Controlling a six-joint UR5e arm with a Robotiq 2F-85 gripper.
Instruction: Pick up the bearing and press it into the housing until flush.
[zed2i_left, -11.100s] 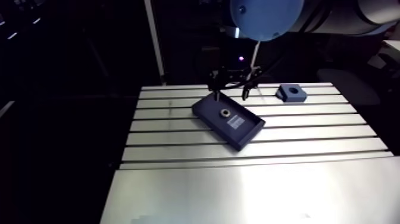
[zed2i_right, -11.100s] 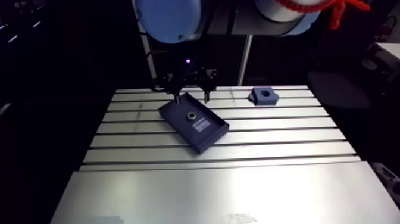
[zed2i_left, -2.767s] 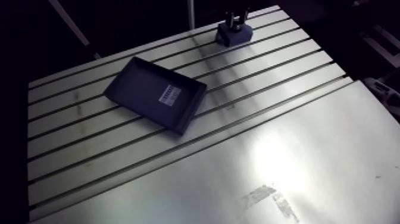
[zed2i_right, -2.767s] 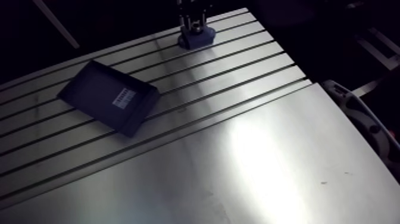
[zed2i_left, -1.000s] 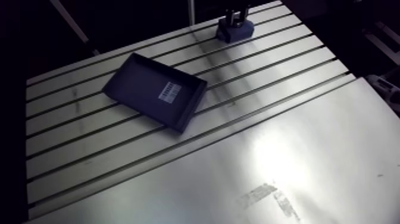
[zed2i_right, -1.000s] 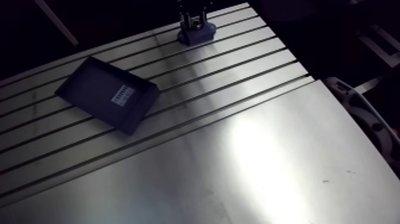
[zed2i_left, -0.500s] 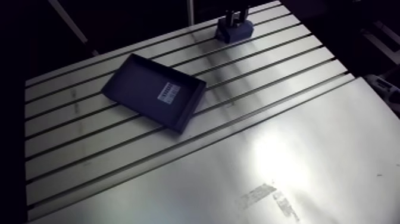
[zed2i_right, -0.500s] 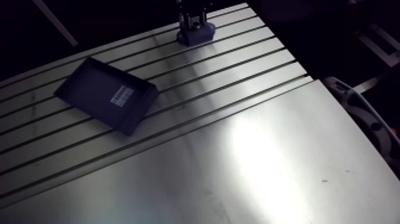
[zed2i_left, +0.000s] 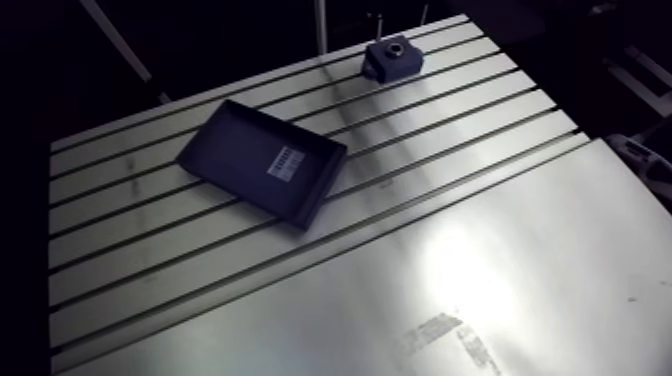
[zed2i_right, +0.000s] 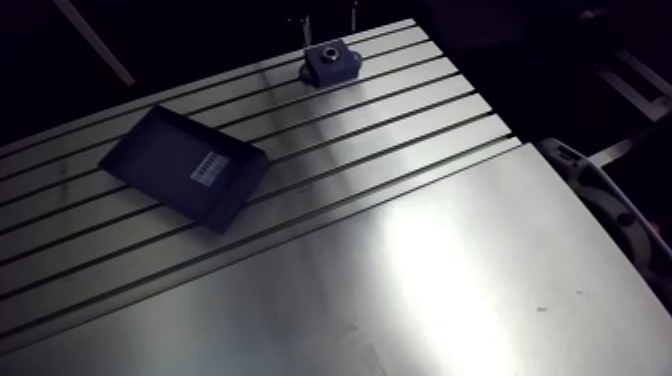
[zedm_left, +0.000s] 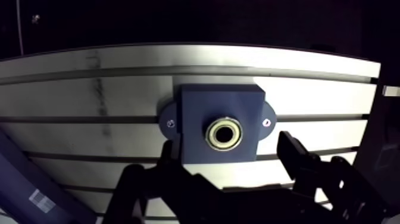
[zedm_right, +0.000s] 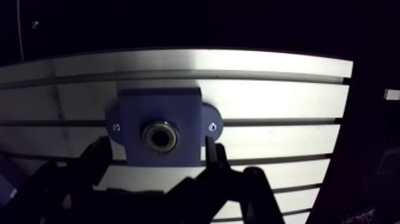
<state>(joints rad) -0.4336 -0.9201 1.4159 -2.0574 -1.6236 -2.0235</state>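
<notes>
1. Bearing (zedm_left: 224, 133), a pale metal ring round a dark hole, seated in the round bore at the middle of the housing's top face. Whether quite level with that face, impossible to tell.
2. Housing (zedm_left: 196, 107), a blue block with a rounded ear (zedm_left: 168, 124) on each side and a small screw in each ear. Resting flat on the desk with both ears over one slot, close to the far edge in the arm view.
3. Tool (zedm_left: 227, 149) poised above the housing, spread wide and gripping nothing. One dark finger (zedm_left: 172, 173) near one ear, the other near the opposite ear, with the bearing in the gap between them. No contact with the block visible in the wrist view.
4. Tray (zed2i_left: 240, 145), dark blue, shallow and rectangular, well apart from the housing. Lying askew across several slots, with a white label (zed2i_left: 287, 161) on its floor. One corner of it just visible beside the tool in the wrist view.
5. Desk (zed2i_left: 470, 120) of slotted aluminium under housing and tray alike, with a smooth, glaring plate (zed2i_left: 480, 270) as its nearer part in the arm view.
</notes>
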